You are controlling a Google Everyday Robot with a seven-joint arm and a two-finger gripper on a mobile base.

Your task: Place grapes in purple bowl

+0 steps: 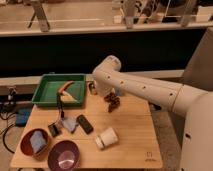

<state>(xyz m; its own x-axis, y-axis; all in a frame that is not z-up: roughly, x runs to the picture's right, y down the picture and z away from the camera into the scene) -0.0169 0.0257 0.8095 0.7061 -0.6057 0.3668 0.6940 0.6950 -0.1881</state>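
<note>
Prob. robot lab, wood table [131,127], railing [100,29] behind, jaws at grapes [113,103]

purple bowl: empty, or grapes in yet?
Empty: the purple bowl shows only its bare glossy inside. The grapes are out of it, by the gripper at the far side of the table.

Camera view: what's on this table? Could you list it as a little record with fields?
grapes: on the wooden table, toward the back, outside any bowl
tool: low, right above the grapes
purple bowl: front left edge, nothing in it
white cup: on its side, right of purple bowl
green tray: back left
</note>
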